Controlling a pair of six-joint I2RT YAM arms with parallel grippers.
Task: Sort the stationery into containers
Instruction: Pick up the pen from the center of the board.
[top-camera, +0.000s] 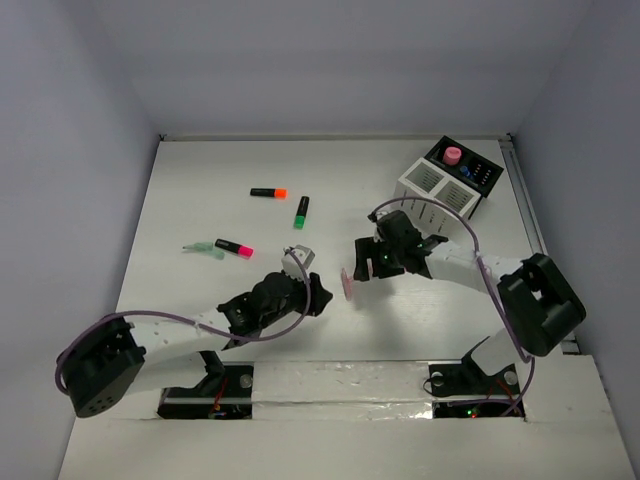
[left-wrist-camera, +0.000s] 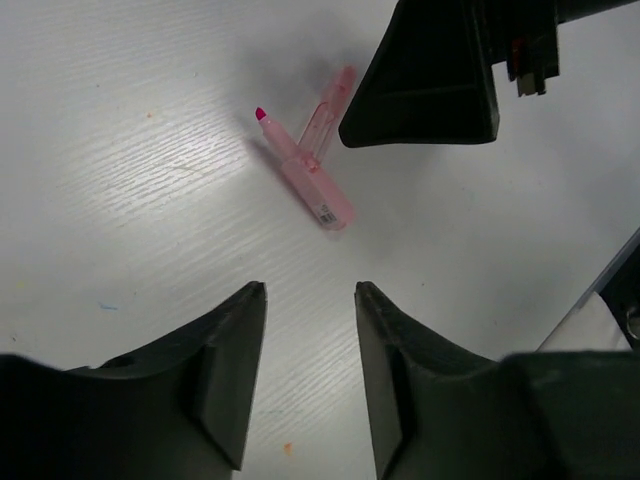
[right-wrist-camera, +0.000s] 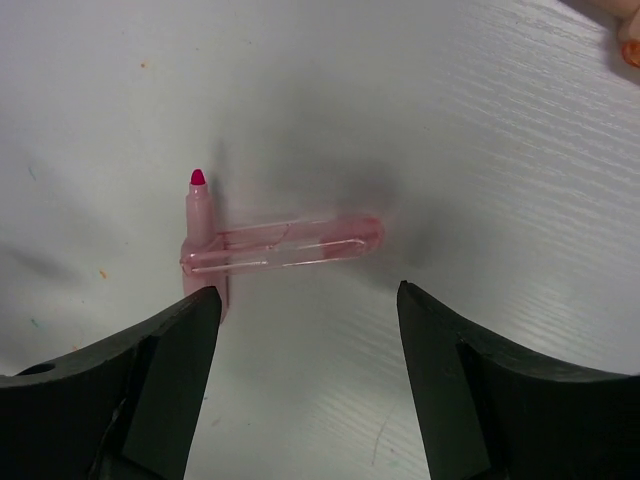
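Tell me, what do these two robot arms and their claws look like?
The left arm and right arm have white tubes between chunky black joints, and a thin lilac cable loops along each. The left gripper and right gripper each end in two matte black, wedge-shaped fingers.

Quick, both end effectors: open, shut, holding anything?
Left end effector: open, holding nothing.
Right end effector: open, empty; the pale pink plastic marker lies loose just ahead of it.
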